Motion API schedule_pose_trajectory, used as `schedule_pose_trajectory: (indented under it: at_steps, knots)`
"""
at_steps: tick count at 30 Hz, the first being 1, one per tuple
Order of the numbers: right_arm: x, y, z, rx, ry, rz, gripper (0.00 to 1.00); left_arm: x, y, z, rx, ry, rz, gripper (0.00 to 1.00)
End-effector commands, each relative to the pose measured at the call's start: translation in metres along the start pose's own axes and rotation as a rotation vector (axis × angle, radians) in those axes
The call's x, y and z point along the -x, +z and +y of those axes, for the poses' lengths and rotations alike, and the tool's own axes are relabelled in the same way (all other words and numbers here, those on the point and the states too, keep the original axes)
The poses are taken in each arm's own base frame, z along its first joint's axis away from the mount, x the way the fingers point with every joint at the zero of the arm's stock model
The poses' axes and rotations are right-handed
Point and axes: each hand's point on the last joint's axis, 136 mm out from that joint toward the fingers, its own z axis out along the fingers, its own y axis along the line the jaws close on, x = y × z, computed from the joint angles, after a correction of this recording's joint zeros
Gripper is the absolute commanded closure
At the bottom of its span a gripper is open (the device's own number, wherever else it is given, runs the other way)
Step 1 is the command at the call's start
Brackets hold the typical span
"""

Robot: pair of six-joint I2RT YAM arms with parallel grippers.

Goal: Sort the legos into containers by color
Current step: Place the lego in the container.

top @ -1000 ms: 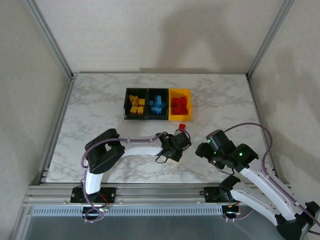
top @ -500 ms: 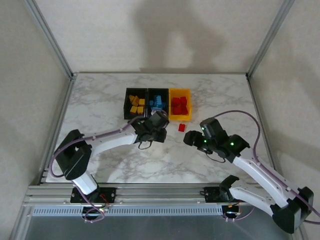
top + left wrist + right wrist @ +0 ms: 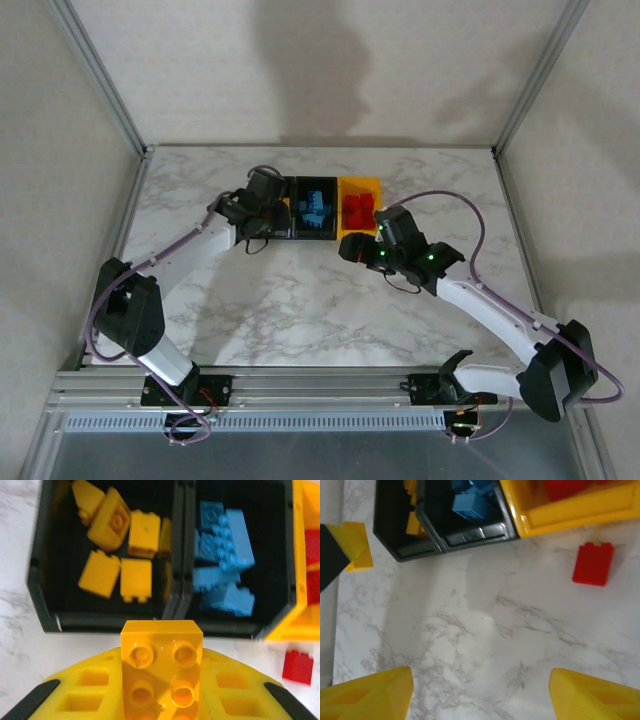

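Note:
My left gripper (image 3: 161, 680) is shut on a yellow-orange brick (image 3: 161, 645), studs facing the camera. It hovers just in front of the left black bin (image 3: 37, 580), which holds several yellow bricks (image 3: 136, 577). The middle black bin (image 3: 287, 540) holds blue bricks (image 3: 225, 555). From above, the left gripper (image 3: 270, 203) covers the left bin. A loose red brick (image 3: 593, 564) lies on the table beside the yellow bin (image 3: 570, 507), which holds red bricks (image 3: 358, 208). My right gripper (image 3: 480, 680) stands open and empty over bare marble, short of the red brick, near the yellow bin's front (image 3: 352, 250).
The three bins stand in a row at the back middle of the marble table (image 3: 300, 300). Metal frame posts (image 3: 110, 90) and walls close in both sides. A finger of the left gripper (image 3: 345, 550) shows at the left edge of the right wrist view.
The left arm has swung from the front centre up and left to the left black bin, carrying the yellow brick. The right arm has reached forward and left toward the red brick.

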Motion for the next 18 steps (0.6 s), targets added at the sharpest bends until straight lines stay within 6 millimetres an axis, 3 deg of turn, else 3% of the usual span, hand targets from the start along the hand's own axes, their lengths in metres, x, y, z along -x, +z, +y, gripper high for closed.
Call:
schedule_pose_trajectory:
  at_steps: [1,10,18]
  knots:
    - [0.016,0.002,0.025,0.074,-0.045,-0.035,0.28,0.015,0.013,0.017,0.059,-0.010,0.005,0.76]
    - [0.018,0.010,0.027,0.071,-0.052,-0.033,0.28,0.054,0.063,0.031,0.097,-0.065,0.007,0.76]
    - [0.013,0.012,0.018,0.041,-0.039,-0.024,0.28,0.062,0.110,0.027,0.109,-0.073,0.036,0.74]
